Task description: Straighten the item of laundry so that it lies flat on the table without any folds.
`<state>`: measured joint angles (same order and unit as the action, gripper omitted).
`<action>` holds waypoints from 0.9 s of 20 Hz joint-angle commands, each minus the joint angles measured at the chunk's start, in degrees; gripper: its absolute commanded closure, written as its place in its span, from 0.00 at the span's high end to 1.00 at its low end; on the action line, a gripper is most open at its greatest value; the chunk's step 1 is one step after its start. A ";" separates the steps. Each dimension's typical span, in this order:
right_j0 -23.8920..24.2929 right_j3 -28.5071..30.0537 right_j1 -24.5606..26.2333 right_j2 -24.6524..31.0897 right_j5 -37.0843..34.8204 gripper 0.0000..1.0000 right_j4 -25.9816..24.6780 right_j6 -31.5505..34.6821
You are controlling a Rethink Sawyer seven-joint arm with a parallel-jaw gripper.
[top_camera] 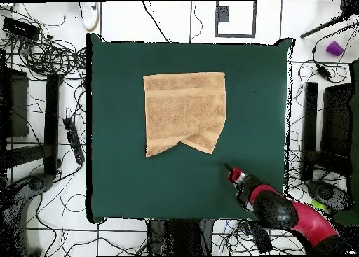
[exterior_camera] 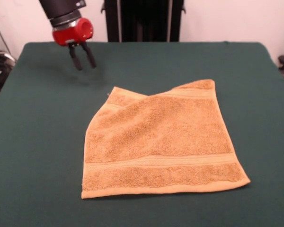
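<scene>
I'd pinch the soft, limp towel (exterior_camera: 161,142) at its folded far corner; my pincer (exterior_camera: 82,60) hangs parted, empty

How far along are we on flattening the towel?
Mostly done: the towel lies spread on the table, its near banded end flat. Nothing is in hand; the gripper hangs open and empty, clear of the cloth. Left: one far corner is folded over and needs pulling out.

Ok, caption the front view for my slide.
Orange towel on the green table, far edge folded over; gripper hovers apart from it, fingers open.
</scene>
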<state>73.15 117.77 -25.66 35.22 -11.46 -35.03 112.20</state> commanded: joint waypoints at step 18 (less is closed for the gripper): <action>-33.47 -24.98 16.76 -8.37 27.52 1.00 6.46 8.50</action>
<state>46.17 106.76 -20.38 34.22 9.56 -31.77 112.20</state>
